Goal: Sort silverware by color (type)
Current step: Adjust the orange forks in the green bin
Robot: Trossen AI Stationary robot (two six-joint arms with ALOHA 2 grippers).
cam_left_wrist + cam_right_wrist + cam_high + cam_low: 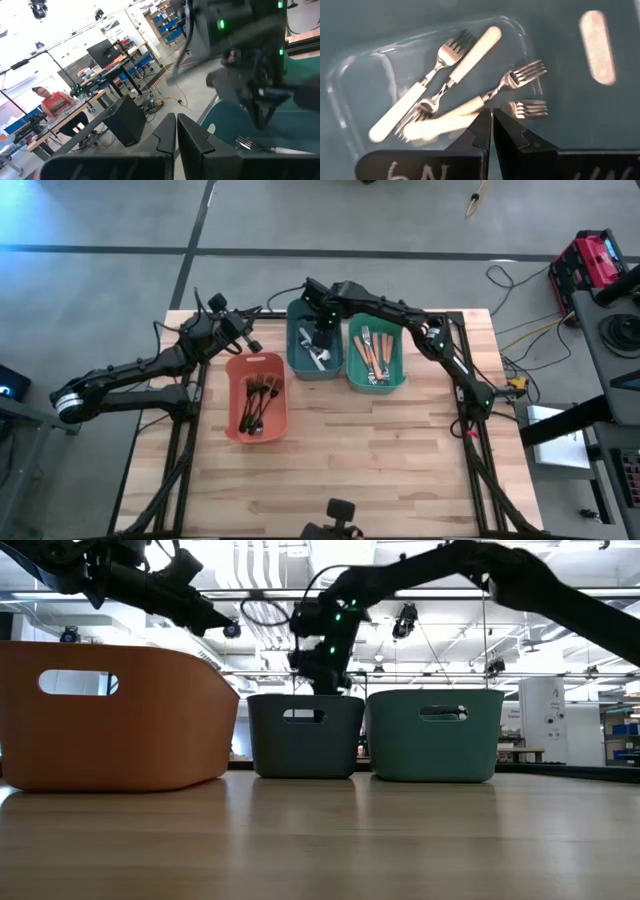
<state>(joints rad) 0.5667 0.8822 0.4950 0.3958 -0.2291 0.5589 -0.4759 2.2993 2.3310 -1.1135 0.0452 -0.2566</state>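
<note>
forks point(445, 90) crisscrossed, tines toward bin point(555, 130) handle-slot

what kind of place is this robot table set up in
Probably a robotics lab or workshop. A concrete floor surrounds the wooden table, and the left wrist view shows workbenches with equipment and a person working at one. A red tool case and loose cables lie nearby.

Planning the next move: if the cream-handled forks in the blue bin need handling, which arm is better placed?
Probably the right. The right gripper, shut and empty, hangs directly over the blue bin and its cream-handled forks. The left gripper, also shut, sits behind the salmon bin, off to the side.
</note>
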